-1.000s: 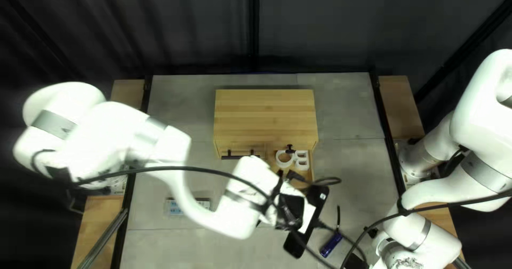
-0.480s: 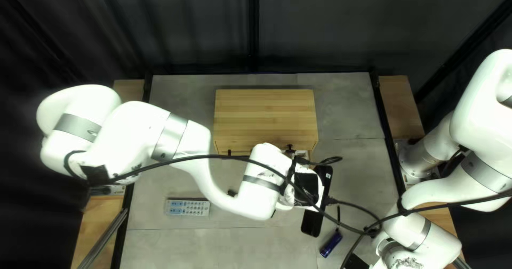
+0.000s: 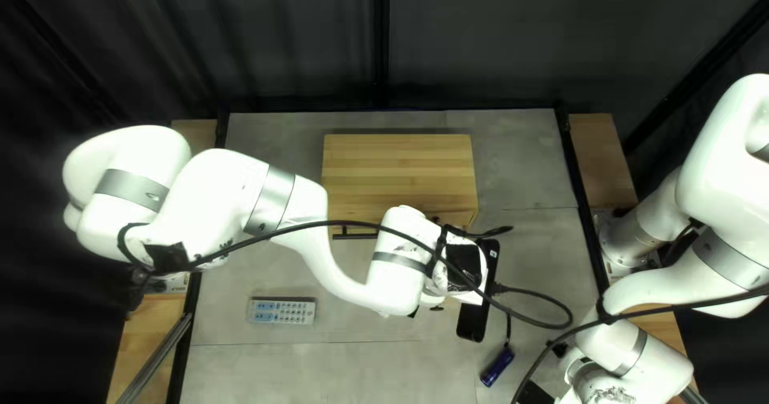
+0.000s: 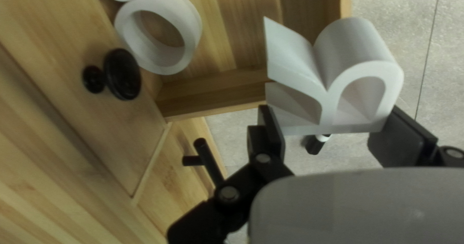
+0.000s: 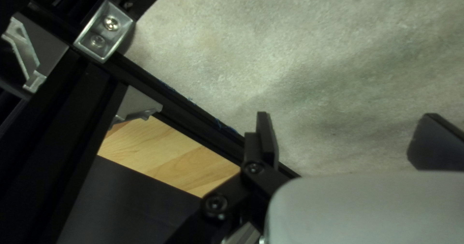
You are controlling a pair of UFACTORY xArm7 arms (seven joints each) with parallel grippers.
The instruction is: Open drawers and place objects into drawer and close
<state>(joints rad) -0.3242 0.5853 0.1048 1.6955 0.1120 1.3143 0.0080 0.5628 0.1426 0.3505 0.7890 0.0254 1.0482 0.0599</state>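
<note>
White letter pinched between both fingers of left gripper, its far side overlapping edge of open drawer in left wrist view; height above drawer cannot be told. White ring inside drawer, near round black knob. Remote flat on table. Right gripper: fingers spread, nothing between.

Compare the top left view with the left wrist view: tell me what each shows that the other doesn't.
Only the top left view shows the remote, the dark blue object and the curtain.

Only the left wrist view shows the white R in my left gripper, the white ring and the round knob.

Both show the wooden cabinet and its bar handle.
</note>
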